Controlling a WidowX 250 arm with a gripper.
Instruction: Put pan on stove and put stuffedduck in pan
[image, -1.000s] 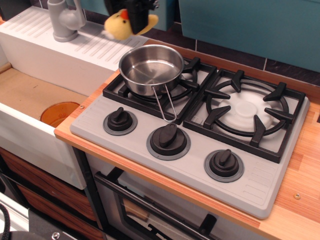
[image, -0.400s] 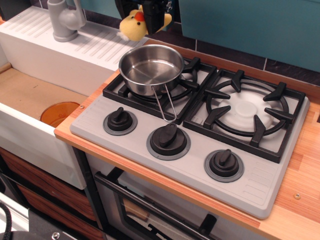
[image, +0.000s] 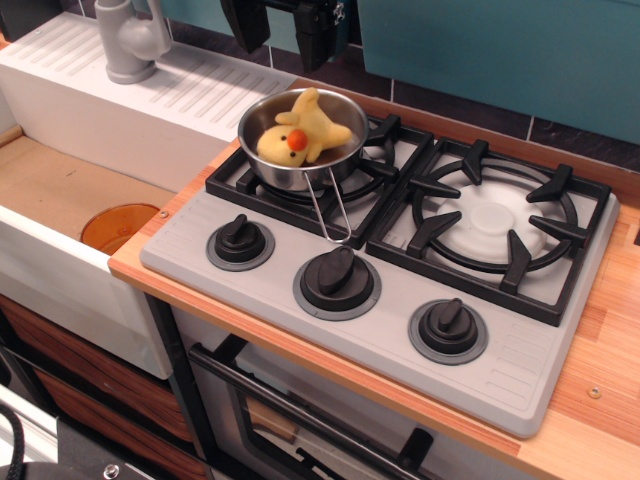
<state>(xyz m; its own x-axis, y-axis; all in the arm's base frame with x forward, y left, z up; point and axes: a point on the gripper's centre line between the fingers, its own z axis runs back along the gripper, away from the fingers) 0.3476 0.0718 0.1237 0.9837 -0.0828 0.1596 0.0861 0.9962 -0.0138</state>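
Observation:
The shiny steel pan (image: 345, 158) sits on the left burner grate of the grey stove (image: 500, 360), its wire handle pointing toward the front knobs. The yellow stuffedduck (image: 300, 130) lies inside the pan, orange beak facing up and front. My black gripper (image: 278, 30) hangs above and behind the pan at the top edge of the view. Its two fingers (image: 243, 24) stand apart and hold nothing.
A white sink unit (image: 110, 110) with a grey faucet (image: 128, 40) stands left of the stove. An orange disc (image: 118, 226) lies in the basin. The right burner grate (image: 495, 222) is bare. Three black knobs (image: 338, 280) line the stove's front. A teal wall is behind.
The duck was held in the air behind the pan; it has dropped into the pan. My gripper has opened and stays above.

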